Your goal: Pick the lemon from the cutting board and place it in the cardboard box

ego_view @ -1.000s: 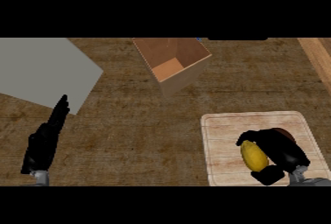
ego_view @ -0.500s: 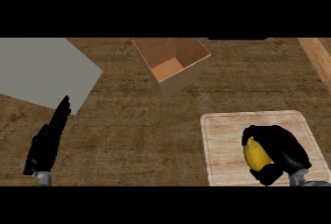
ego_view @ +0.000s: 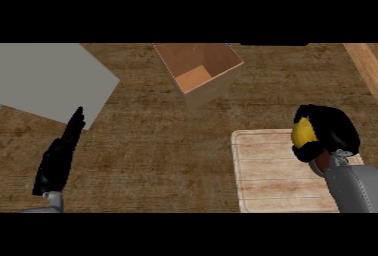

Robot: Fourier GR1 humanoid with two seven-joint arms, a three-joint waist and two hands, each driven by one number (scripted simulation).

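The yellow lemon (ego_view: 303,134) is in my right hand (ego_view: 329,130), whose black fingers curl round it and hide most of it. Hand and lemon hang over the upper right corner of the pale wooden cutting board (ego_view: 272,172), lifted off its surface. The open cardboard box (ego_view: 201,70) stands at the top centre, up and to the left of the lemon. My left hand (ego_view: 60,155) rests at the lower left with its fingers straight, pointing up, holding nothing.
A grey slab (ego_view: 48,80) covers the counter's upper left, just above my left hand. A light wooden strip (ego_view: 365,62) runs along the upper right edge. Brown counter top lies between the box and the board.
My right hand has risen from the cutting board with the lemon and moved up the view toward the box. The left hand has barely shifted.
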